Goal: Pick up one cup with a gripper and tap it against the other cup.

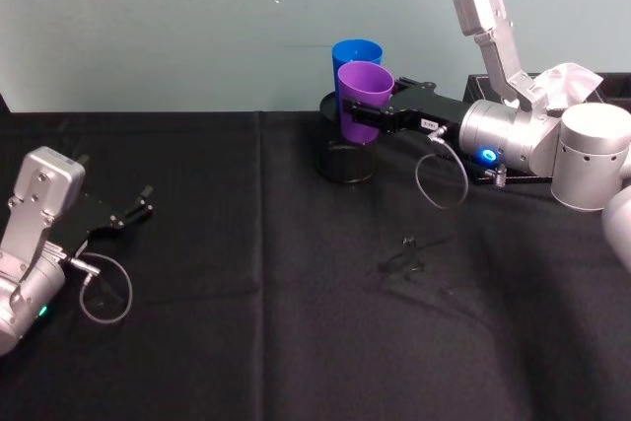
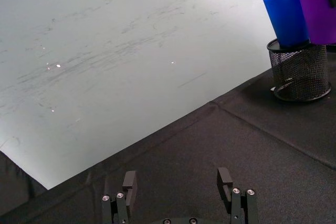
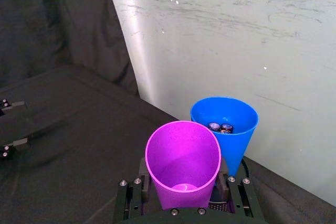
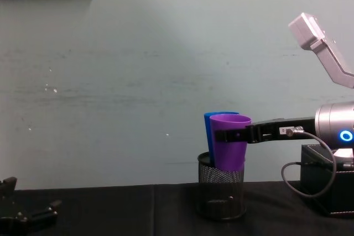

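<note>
Purple cup: looks light, stiff, slick.
Grip: right gripper clamps its mid-wall, beside blue cup, desk's far edge.
Left gripper: wide, parked, left edge.

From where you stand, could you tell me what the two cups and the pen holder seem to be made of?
Purple cup, in the right gripper: likely plastic, smooth, evenly coloured, thin rim. Blue cup: the same look. Pen holder: apparently black metal mesh, see-through weave, solid base. Left gripper: parked, open.
</note>
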`<action>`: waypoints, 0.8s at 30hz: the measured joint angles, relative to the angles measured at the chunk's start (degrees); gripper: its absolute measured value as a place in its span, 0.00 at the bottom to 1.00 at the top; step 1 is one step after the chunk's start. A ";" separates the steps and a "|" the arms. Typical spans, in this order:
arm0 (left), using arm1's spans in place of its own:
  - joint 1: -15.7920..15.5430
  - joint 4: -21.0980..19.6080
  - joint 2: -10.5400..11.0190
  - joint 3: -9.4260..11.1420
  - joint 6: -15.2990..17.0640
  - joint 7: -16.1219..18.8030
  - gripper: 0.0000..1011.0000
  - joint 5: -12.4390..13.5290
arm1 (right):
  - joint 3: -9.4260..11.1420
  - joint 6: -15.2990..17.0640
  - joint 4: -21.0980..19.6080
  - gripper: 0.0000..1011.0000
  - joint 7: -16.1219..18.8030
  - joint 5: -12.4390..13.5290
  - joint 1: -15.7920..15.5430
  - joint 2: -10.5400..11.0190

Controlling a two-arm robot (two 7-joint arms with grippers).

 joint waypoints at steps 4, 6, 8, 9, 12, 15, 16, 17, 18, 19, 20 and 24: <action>0.00 0.00 0.00 0.00 0.00 0.00 0.99 0.00 | 0.00 0.00 0.00 0.72 0.00 0.00 0.00 0.00; 0.00 0.00 0.00 0.00 0.00 0.00 0.99 0.00 | 0.00 0.00 0.00 0.72 0.00 0.00 0.00 0.00; 0.00 0.00 0.00 0.00 0.00 0.00 0.99 0.00 | 0.00 0.00 0.00 0.72 0.00 0.00 0.00 0.00; 0.00 0.00 0.00 0.00 0.00 0.00 0.99 0.00 | 0.00 0.00 0.00 0.72 0.00 0.00 0.00 0.00; 0.00 0.00 0.00 0.00 0.00 0.00 0.99 0.00 | 0.00 0.00 0.00 0.72 0.00 0.00 0.00 0.00; 0.00 0.00 0.00 0.00 0.00 0.00 0.99 0.00 | 0.00 0.00 0.00 0.72 0.00 0.00 0.00 0.00; 0.00 0.00 0.00 0.00 0.00 0.00 0.99 0.00 | 0.00 0.00 0.00 0.72 0.00 0.00 0.00 0.00; 0.00 0.00 0.00 0.00 0.00 0.00 0.99 0.00 | 0.00 0.00 0.00 0.72 0.00 0.00 0.00 0.00; 0.00 0.00 0.00 0.00 0.00 0.00 0.99 0.00 | 0.00 0.00 0.00 0.72 0.00 0.00 0.00 0.00; 0.00 0.00 0.00 0.00 0.00 0.00 0.99 0.00 | 0.00 0.00 0.00 0.72 0.00 0.00 0.00 0.00; 0.00 0.00 0.00 0.00 0.00 0.00 0.99 0.00 | 0.00 0.00 0.00 0.72 0.00 0.00 0.00 0.00; 0.00 0.00 0.00 0.00 0.00 0.00 0.99 0.00 | 0.00 0.00 0.00 0.72 0.00 0.00 0.00 0.00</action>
